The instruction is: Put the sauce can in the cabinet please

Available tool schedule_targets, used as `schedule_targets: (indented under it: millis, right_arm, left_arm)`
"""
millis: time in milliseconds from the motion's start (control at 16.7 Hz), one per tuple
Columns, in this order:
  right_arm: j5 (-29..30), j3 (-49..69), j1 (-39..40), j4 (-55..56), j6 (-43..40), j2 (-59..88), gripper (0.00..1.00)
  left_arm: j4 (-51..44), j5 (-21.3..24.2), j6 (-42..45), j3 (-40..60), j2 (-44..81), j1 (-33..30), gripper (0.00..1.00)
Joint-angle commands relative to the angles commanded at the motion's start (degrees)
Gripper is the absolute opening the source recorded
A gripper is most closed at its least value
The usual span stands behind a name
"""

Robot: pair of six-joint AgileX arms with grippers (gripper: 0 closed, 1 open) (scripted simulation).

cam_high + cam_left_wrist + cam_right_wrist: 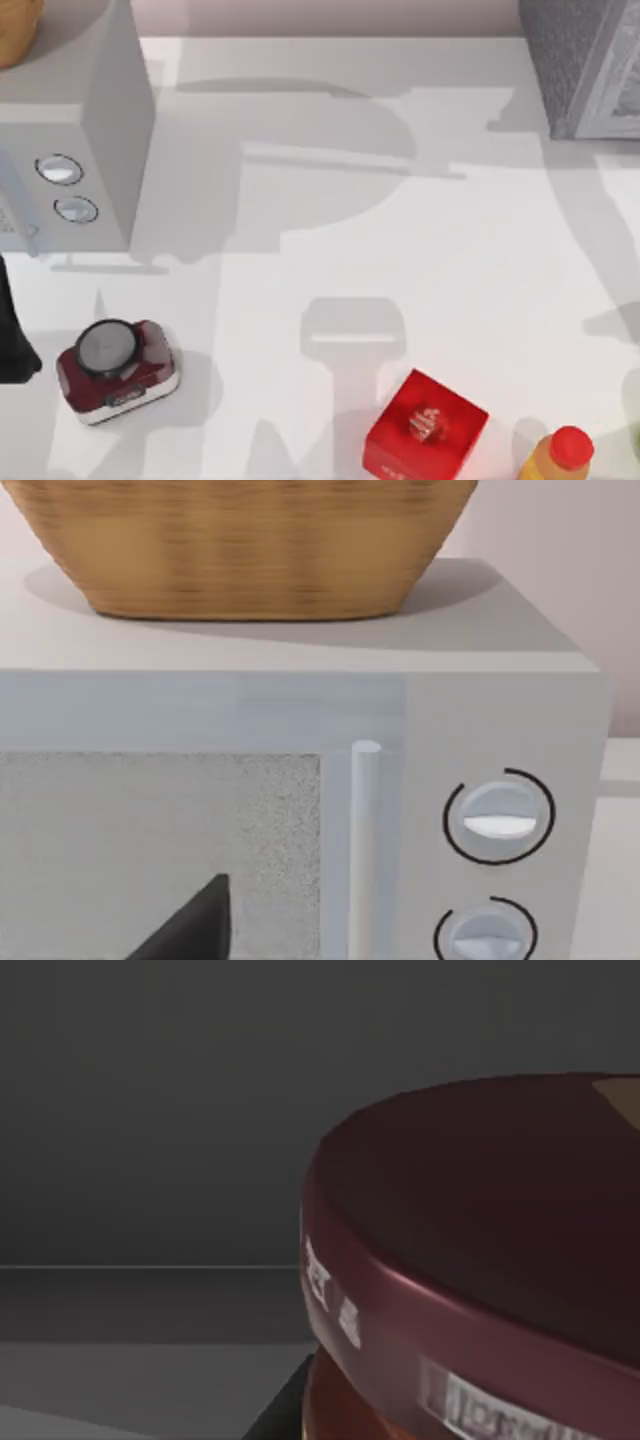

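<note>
Can (480, 1260) sits close against right hand's camera.

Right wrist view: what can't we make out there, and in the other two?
- Right wrist view: sauce can fills the near field, cut by the frame edges; label text illegible, its resting surface hidden. Dim grey interior behind.
- Top view: cabinet cut off at the corner; its opening is out of frame.
- Top view: orange bottle cut by the bottom edge.
- Left wrist view: microwave window is opaque; basket cropped above.

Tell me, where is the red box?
In the top view, the red cube box sits at the bottom edge, right of centre, beside the orange bottle.
</note>
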Motion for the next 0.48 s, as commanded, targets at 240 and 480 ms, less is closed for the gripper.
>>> schedule_targets:
  millis: [240, 480]
  right_arm:
    - [0.0, 0.0, 0.0, 0.0, 0.0, 0.0, 0.0]
    - [-0.1, 1.2, -0.4, 0.1, 0.1, 1.4, 0.0]
  left_arm:
    - [0.0, 0.0, 0.0, 0.0, 0.0, 0.0, 1.0]
    - [0.0, 0.0, 0.0, 0.0, 0.0, 0.0, 1.0]
